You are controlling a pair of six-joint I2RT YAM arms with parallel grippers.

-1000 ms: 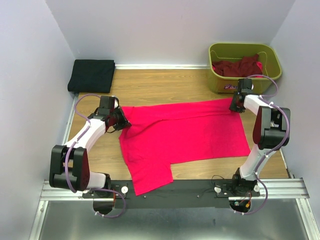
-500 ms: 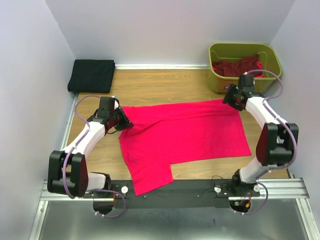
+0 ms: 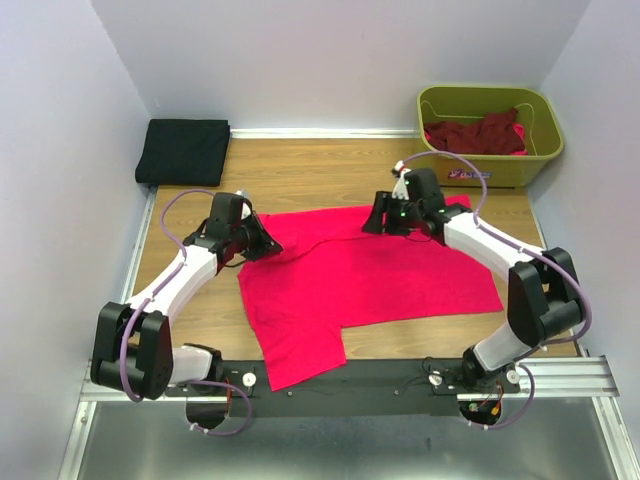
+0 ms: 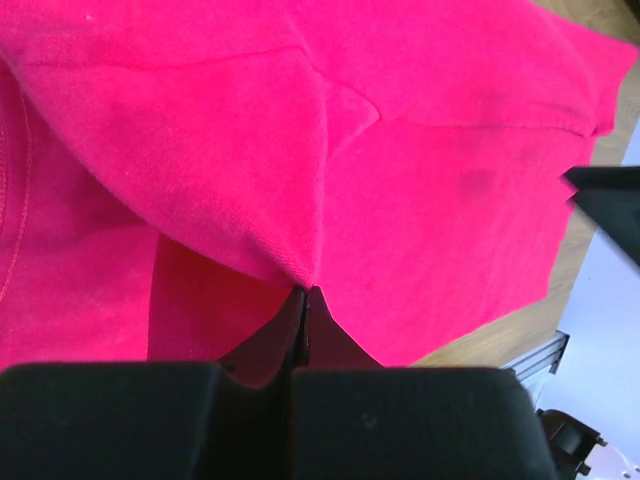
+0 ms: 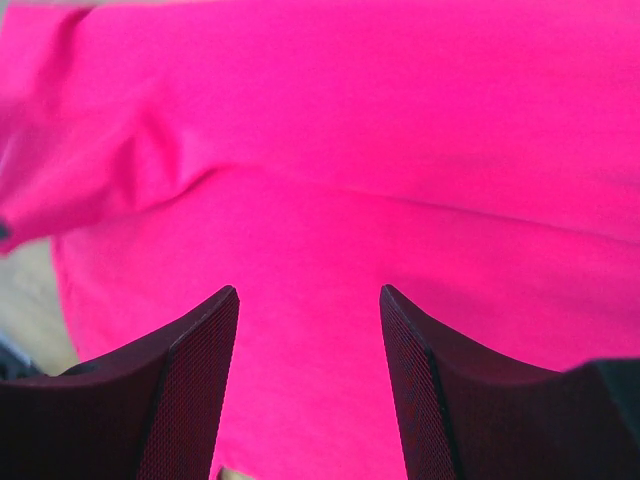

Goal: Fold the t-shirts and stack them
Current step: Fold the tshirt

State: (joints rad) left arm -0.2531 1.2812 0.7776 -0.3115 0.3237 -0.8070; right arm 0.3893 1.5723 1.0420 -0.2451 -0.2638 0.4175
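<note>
The pink shirt point(image 3: 390, 275) lay spread on the table point(image 3: 300, 170), its long axis running left to right. The left hand point(image 3: 262, 243) was clamped on its left edge. The right hand point(image 3: 382, 222), fingers apart, hung just above its far edge, near the middle.

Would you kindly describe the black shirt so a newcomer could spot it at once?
Find the wooden table and go to its far left corner. The black t-shirt lies there, folded into a neat rectangle, unlike the pink t-shirt spread mid-table.

Left claw point(image 4: 305, 296) pinched closed, right claw point(image 5: 308, 293) spread.
</note>
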